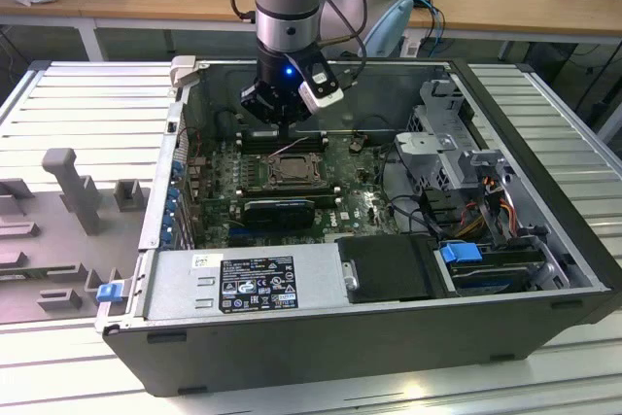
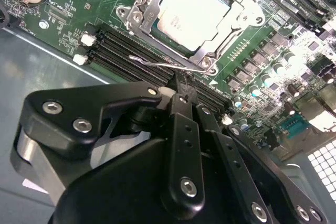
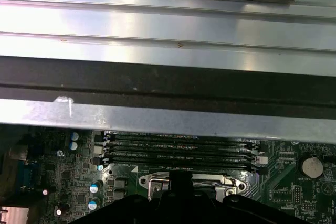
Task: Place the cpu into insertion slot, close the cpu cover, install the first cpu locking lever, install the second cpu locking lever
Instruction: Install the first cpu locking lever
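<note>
In the second wrist view, nearest the camera, the black claw (image 2: 185,90) is pointing down at the motherboard (image 2: 105,3) with its two fingers pressed together, closed on nothing that can be made out, its tips sitting at the edge of the long black memory slots (image 2: 131,56) just beside the socket. A thin wire locking lever (image 2: 157,62) is sticking up unlatched from a near corner of the socket, slanting out over the memory slots. Just beyond it, the cpu (image 2: 194,14) is lying flat in the insertion slot (image 2: 137,17), its pale silver-grey face turned up and its sides square with the socket rim. The cpu cover (image 2: 207,53), a thin silvery frame, is lying down around the chip, its cut-out leaving the metal face showing. In the exterior view, the claw (image 1: 282,128) is hanging inside the open computer case (image 1: 321,337), over the far part of the board, with the socket (image 1: 290,172) just nearer than it; the case walls are standing close on all sides, and cables and drive bays are crowding the exterior view's right. The case is lying on a ribbed metal desk (image 1: 87,104).
</note>
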Robot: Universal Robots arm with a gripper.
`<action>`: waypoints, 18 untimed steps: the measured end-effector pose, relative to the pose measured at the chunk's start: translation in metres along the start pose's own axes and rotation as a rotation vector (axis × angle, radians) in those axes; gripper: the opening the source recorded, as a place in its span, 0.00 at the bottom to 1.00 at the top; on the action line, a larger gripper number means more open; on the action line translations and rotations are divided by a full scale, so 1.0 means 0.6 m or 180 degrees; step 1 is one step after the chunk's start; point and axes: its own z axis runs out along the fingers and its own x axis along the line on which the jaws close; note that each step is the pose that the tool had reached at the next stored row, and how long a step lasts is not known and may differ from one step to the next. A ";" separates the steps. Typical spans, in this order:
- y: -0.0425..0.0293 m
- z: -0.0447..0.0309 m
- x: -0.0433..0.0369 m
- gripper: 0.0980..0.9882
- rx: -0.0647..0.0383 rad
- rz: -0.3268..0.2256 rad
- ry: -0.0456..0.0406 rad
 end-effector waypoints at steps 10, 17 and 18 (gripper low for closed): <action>0.000 0.003 -0.006 0.01 -0.0023 -0.0007 0.0000; 0.003 0.009 -0.014 0.01 -0.0026 -0.0099 0.0010; 0.002 0.011 -0.017 0.01 -0.0029 -0.0097 0.0009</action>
